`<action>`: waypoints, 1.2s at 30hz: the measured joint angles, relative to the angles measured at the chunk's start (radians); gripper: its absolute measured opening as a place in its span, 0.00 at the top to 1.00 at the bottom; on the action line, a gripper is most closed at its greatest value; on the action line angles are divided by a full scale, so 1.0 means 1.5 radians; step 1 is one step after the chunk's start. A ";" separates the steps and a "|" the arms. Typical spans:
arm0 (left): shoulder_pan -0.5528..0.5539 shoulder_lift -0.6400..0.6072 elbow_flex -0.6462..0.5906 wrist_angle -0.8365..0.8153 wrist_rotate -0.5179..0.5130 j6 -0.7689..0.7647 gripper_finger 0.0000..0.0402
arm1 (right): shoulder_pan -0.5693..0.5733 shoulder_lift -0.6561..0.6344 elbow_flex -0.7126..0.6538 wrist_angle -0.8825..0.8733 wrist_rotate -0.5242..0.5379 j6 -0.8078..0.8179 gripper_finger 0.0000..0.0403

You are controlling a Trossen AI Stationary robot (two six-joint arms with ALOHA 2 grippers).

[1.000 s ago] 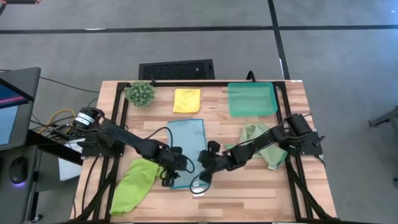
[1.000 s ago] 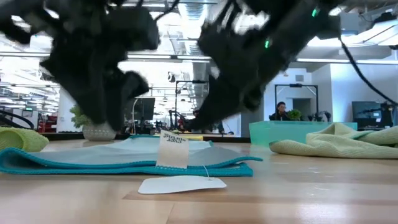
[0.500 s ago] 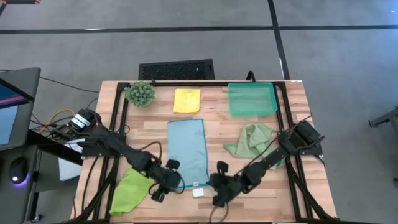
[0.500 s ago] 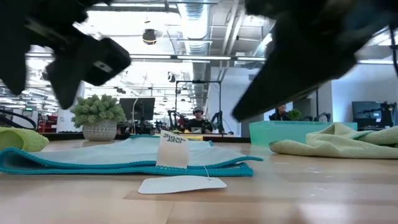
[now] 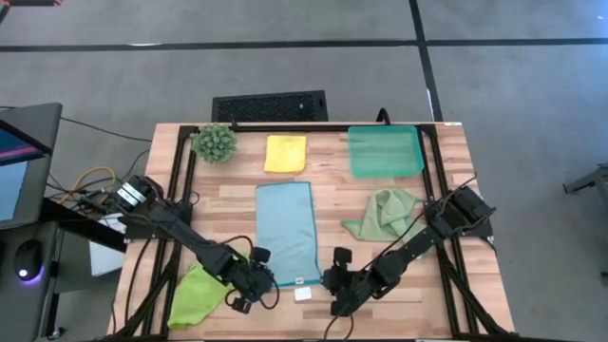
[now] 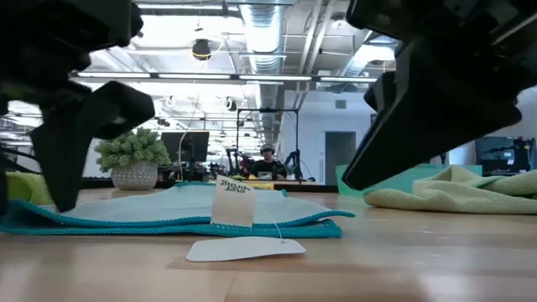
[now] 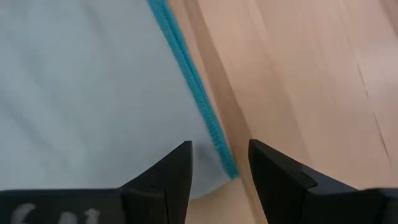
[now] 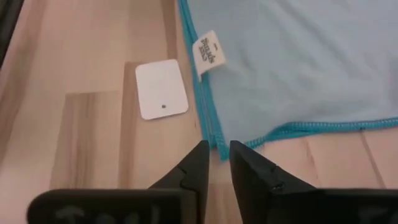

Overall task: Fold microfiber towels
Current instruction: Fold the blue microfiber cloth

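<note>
You have a teal plastic tray [image 5: 385, 152] at the wooden table's [image 5: 237, 199] far right corner. Left of that tray, a small spiky plant [image 5: 215, 142] occupies the far left corner; a black grille [image 5: 270, 105] lies just beyond.

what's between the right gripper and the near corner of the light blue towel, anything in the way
Nothing visible. The right gripper has its fingers slightly parted just short of the light blue towel corner, bare wood between. The white tag lies off to one side.

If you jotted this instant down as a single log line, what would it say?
light blue towel: flat, folded lengthwise | left gripper: open at its near left corner | right gripper: at near right corner, holding nothing | yellow towel: folded, far edge
</note>
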 joint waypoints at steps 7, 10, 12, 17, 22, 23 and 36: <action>0.002 0.003 0.000 0.005 0.000 0.003 0.63 | -0.006 0.000 0.000 -0.006 -0.004 -0.003 0.76; 0.002 0.003 0.000 0.004 0.000 0.003 0.63 | -0.002 0.001 0.000 -0.009 -0.007 -0.029 0.76; 0.002 0.003 0.000 0.004 0.000 0.003 0.65 | 0.000 0.011 0.001 0.004 -0.007 -0.050 0.76; 0.003 0.003 0.000 0.004 0.000 0.000 0.72 | -0.003 0.036 0.003 0.028 -0.008 -0.093 0.76; 0.004 0.003 0.000 0.004 0.000 -0.006 0.80 | -0.003 0.053 0.002 0.024 0.002 -0.100 0.76; 0.004 0.003 0.000 0.004 0.000 -0.006 0.81 | -0.002 0.052 0.002 0.022 0.007 -0.101 0.76; 0.016 0.002 0.000 0.004 0.000 -0.010 0.95 | 0.002 0.051 0.000 0.015 0.052 -0.121 0.70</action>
